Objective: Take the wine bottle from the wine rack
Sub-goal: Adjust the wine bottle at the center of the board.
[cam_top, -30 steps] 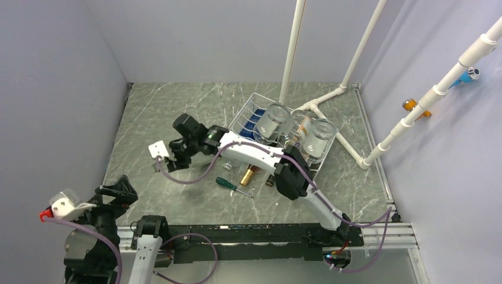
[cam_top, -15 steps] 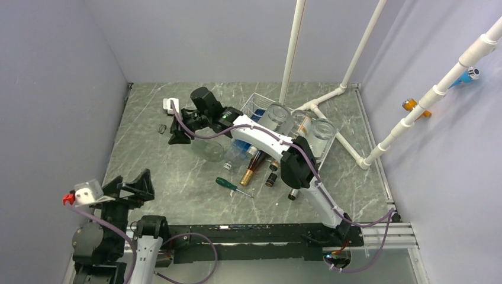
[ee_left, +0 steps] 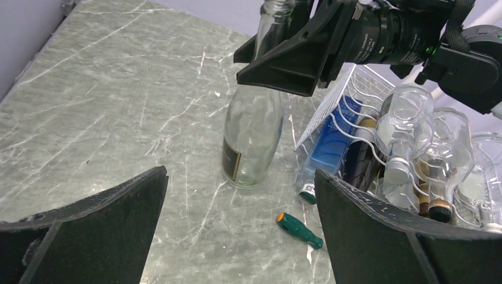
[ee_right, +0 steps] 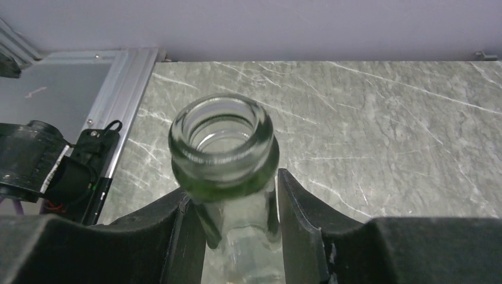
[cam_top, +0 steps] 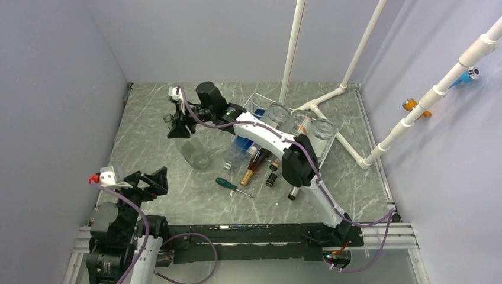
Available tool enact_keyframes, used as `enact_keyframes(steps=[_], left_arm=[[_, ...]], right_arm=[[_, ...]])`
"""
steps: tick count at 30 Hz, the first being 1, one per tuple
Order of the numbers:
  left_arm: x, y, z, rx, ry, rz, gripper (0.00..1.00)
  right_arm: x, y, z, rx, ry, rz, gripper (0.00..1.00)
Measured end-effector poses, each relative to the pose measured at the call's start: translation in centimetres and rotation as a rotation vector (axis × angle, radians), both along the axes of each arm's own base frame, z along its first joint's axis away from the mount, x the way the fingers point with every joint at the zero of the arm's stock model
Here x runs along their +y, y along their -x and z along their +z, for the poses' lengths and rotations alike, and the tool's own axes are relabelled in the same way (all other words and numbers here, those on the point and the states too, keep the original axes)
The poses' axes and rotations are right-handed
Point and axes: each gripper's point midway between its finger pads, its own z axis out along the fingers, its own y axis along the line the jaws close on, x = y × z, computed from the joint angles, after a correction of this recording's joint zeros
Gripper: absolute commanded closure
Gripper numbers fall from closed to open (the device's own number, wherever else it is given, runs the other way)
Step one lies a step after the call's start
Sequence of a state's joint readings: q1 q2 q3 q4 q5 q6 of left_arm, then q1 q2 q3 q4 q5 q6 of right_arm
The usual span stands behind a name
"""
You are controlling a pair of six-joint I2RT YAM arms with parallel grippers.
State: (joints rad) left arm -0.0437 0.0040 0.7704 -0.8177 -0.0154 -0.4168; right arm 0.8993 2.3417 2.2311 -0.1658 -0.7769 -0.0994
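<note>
Right wrist: right end effector point(ee_right: 240, 234) gripped neck of clear glass wine bottle point(ee_right: 224, 145); base needed seating flat on grey marbled tabletop point(ee_right: 385, 118) before release.

Bottle: clear wine bottle point(ee_right: 224, 148), mouth uncorked.
Grip: right gripper point(ee_right: 237, 198) clamped on its neck, just under the lip.
Beyond: grey marbled table point(ee_right: 385, 130), metal rail point(ee_right: 131, 68) left.
</note>
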Motion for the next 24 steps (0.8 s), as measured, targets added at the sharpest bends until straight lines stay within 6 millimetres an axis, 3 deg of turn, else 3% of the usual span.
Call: enact_keyframes(steps=[7, 14, 19, 24], left_arm=[[-1.0, -0.7, -0.5, -0.001, 0.002, -0.053, 0.00], [-2.0, -1.4, -1.5, 0.009, -0.008, -0.117, 0.01], [-2.9, -1.6, -1.5, 0.002, -0.033, -0.176, 0.01], [-3.8, -2.0, -1.2, -0.001, -0.061, -0.234, 0.00]], right_arm=[[-1.0, 0.0, 0.3, 0.047, -0.036, 0.058, 0.87], [-1.8, 1.7, 0.3, 0.045, -0.046, 0.152, 0.48], [-2.7, 3.4, 1.4, 0.048, -0.051, 0.220, 0.33], [-3.7, 4.9, 4.3, -0.003, -0.082, 0.272, 0.18]])
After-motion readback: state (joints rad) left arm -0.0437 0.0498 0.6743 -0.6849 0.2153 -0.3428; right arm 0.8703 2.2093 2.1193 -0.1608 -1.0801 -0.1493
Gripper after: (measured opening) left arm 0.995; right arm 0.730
